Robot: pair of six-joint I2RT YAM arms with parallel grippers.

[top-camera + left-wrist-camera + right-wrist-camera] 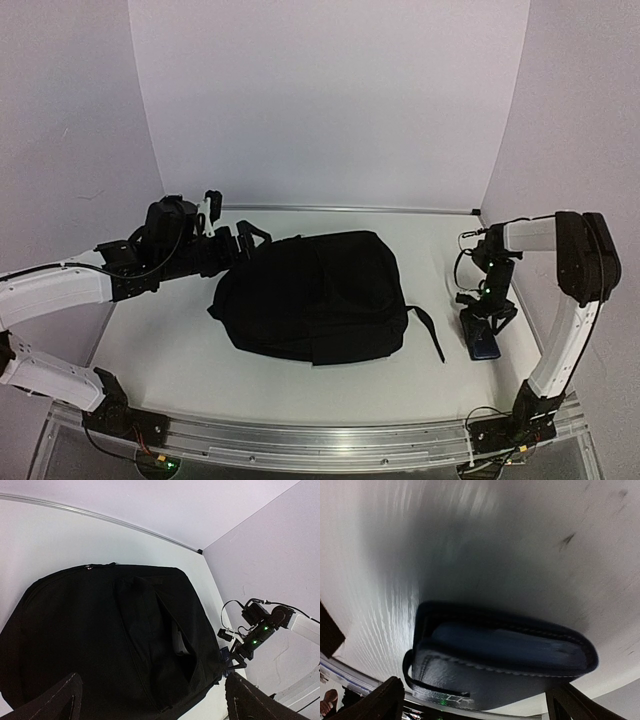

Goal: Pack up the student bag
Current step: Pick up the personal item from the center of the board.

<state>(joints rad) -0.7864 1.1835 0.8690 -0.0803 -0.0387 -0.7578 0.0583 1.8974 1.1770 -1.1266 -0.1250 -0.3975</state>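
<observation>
Since the student bag (pixel 315 295), mid-tabletop, looks soft and floppy, a strap (pixel 428 332) seems the surest hold; left end effector (pixel 252 236) hovers released beside it, right end effector (pixel 487 312) released above a dark-blue case (pixel 484 346).

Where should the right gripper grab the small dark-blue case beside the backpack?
Pinch the dark-blue case across its shorter width, mid-length, coming down from above: it lies flat on the table, long and slim, and the open right gripper hangs over it.

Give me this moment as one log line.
left jaws open, by backpack far-left edge | right jaws open, over dark-blue case | backpack lying flat | case right of backpack, unpacked
</observation>
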